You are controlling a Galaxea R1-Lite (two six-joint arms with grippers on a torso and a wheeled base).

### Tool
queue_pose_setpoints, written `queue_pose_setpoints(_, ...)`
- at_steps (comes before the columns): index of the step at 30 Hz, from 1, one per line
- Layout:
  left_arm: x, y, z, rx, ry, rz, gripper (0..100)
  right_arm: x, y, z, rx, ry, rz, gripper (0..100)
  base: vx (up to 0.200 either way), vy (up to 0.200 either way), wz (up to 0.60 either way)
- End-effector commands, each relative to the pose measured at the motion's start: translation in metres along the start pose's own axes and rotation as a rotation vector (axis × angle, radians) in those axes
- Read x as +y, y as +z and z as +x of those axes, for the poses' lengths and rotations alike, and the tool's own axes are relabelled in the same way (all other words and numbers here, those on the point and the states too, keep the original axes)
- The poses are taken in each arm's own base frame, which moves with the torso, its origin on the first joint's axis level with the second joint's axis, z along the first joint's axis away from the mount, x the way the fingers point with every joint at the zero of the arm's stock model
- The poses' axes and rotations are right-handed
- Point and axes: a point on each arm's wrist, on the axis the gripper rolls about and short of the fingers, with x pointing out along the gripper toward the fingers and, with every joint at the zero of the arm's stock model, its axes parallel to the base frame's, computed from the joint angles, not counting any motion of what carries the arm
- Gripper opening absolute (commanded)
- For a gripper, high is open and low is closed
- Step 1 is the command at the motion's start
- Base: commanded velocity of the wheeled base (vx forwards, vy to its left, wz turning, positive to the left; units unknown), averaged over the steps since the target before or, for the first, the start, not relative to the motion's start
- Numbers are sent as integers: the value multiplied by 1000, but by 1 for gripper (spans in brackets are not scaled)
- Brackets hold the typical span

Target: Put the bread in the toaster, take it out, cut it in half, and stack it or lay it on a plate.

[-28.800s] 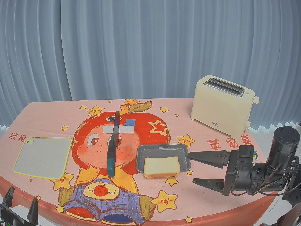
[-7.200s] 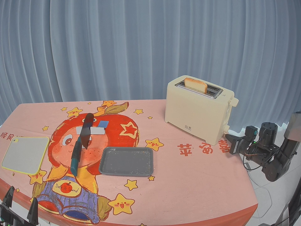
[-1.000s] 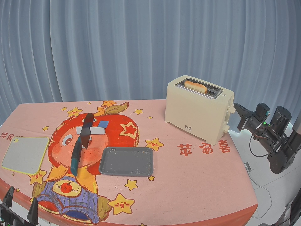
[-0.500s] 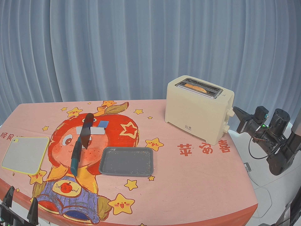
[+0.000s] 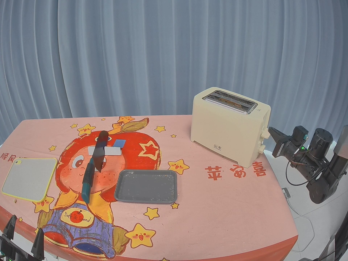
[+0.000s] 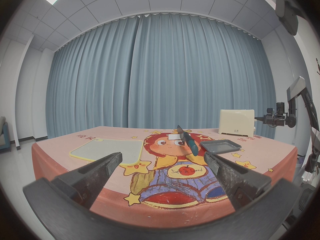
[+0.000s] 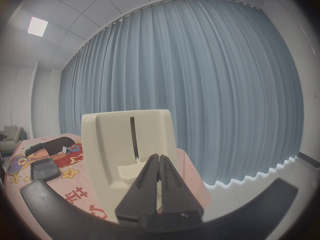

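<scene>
- while the bread (image 5: 229,101) sits sunk low in the near slot of the toaster (image 5: 228,131), w/ just its top edge showing, treat the step in hand as the toasting stage: loading looks done, removal not yet begun.
- right gripper (image 7: 159,157): fingers pressed together, nothing btwn them, tips resting at the lever (image 7: 128,170) on the toaster's end face. lever sits at the bottom of its track, so it's prob. latched down.
- left gripper (image 6: 162,155): fingers spread, holding nothing, low at the near left edge of the table (image 5: 224,214), well apart from the toaster.
- plate (image 5: 145,185): grey, bare, mid-table. knife (image 5: 92,167) is propped on edge just beside it on your left; cutting board (image 5: 29,178) is farther left.
- next move, as a judgement: back the right gripper off the lever, get the bread raised, then bring the fingers over the slot, spread, and pinch the top edge.
- req. for that: approach from above and lift straight up; a tilted pull could jam the slice against the slot wires.
- after removal: take it to the cutting board for the cut.
</scene>
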Motion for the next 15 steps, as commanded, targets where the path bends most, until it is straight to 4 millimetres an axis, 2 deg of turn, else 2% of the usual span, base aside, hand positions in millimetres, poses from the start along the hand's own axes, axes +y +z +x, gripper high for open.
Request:
queue_pose_setpoints(1,0,-5,1,19,1,1,100,1,-3,1,8,2,2,0,0,0,0)
queue_pose_setpoints(15,0,-5,1,19,1,1,100,0,-8,0,25,-2,3,0,0,0,0)
